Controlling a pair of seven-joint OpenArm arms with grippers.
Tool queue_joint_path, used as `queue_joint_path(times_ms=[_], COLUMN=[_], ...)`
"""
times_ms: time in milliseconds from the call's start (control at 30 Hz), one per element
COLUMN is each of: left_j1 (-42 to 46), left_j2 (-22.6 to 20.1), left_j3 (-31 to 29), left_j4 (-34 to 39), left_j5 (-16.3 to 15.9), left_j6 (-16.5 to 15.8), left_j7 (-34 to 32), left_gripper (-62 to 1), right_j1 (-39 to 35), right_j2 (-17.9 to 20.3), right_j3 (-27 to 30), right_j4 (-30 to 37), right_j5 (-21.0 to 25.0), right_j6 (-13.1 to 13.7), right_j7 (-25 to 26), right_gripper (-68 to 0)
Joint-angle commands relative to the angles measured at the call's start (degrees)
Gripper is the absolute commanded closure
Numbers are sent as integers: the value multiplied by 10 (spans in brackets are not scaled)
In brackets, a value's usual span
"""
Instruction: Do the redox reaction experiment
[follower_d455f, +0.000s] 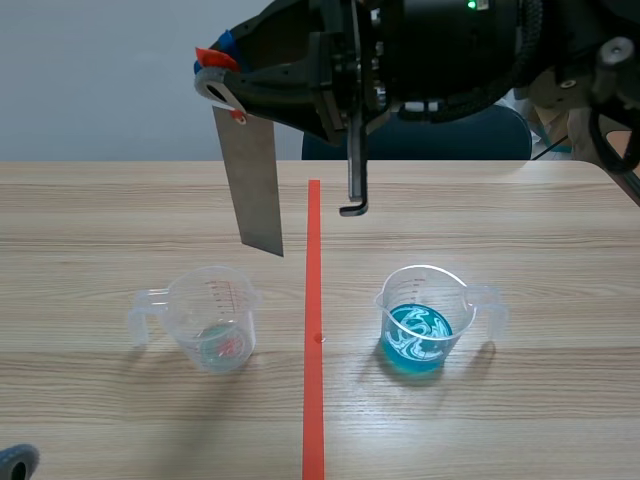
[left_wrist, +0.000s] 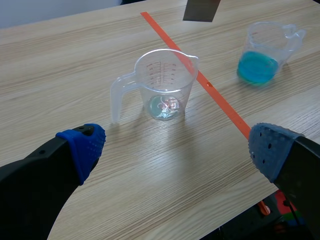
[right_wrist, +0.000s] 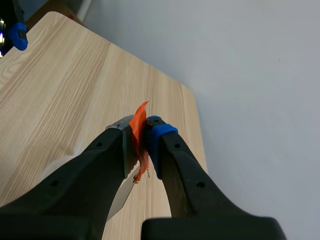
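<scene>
Right arm (follower_d455f: 450, 50) is raised, lying across the top and reaching past centre to the left side. Its gripper (right_wrist: 142, 135) is clamped on a strip (follower_d455f: 255, 180) (pinched at the strip's top end, which hangs straight down). Left gripper (left_wrist: 176, 149) sits low, fingers wide apart.

The worktop (follower_d455f: 100, 200) is pale, fine-grained wood crossed by an orange-red tape line (follower_d455f: 313, 300). The measuring cup (follower_d455f: 213, 318) nearer its left edge is clear with red graduations. The second cup (follower_d455f: 425, 300) is clear, holding bright blue liquid (follower_d455f: 418, 340) swirled white. The metal strip (follower_d455f: 255, 180) is dull grey with an orange-red tab (follower_d455f: 215, 57). The left tool (left_wrist: 176, 147) is black, its pads (left_wrist: 85, 147) blue and dotted.
</scene>
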Motion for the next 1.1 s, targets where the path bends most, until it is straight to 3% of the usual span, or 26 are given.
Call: queue_joint_path(times_ms=[0, 467, 1067], left_j1=[-2, -2, -2], left_j2=[0, 0, 0], left_j3=[4, 4, 4], left_j4=[7, 7, 7], left_j5=[-3, -3, -3], left_j6=[-2, -2, -2], left_j7=[-8, -8, -8], left_gripper=[-613, -613, -613], right_j1=[18, 59, 61], right_j2=[-10, -92, -109], right_j3=[-6, -83, -100], right_j4=[-1, -34, -34], right_j5=[10, 15, 15], right_j6=[4, 4, 4], right_j7=[2, -27, -51], right_gripper=[-6, -6, -6])
